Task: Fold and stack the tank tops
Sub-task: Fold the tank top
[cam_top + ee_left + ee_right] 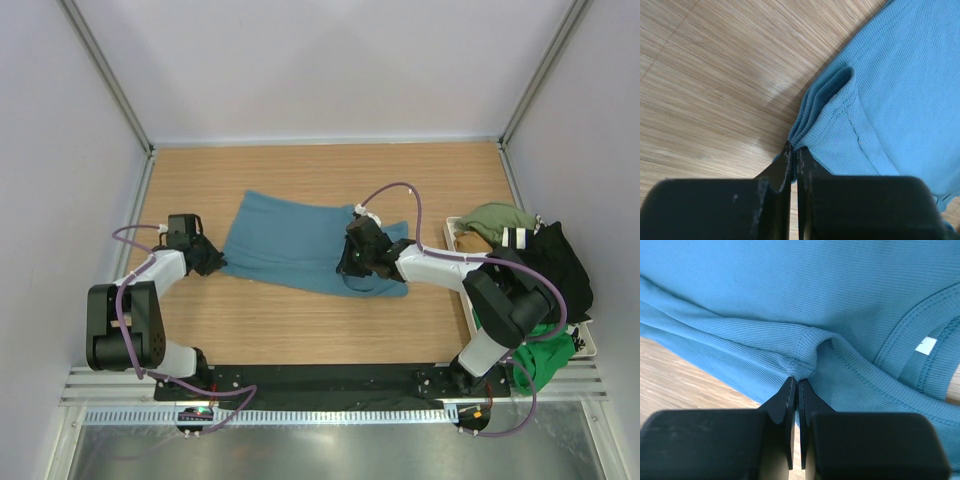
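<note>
A teal blue tank top (295,243) lies spread across the middle of the wooden table. My left gripper (212,260) is shut on the top's near left corner, where bunched ribbed cloth (812,117) runs into the closed tips (794,150). My right gripper (352,266) is shut on a pinched fold of the same top (805,357) near its right end, close to the neckline seam and a white label (926,345). More tank tops, olive (492,220), black (560,262) and green (540,358), are piled at the right.
A white tray (456,236) at the table's right edge holds the pile of tops. Bare wood (300,320) lies between the teal top and the black base rail (320,378). White walls with metal posts close the back and sides.
</note>
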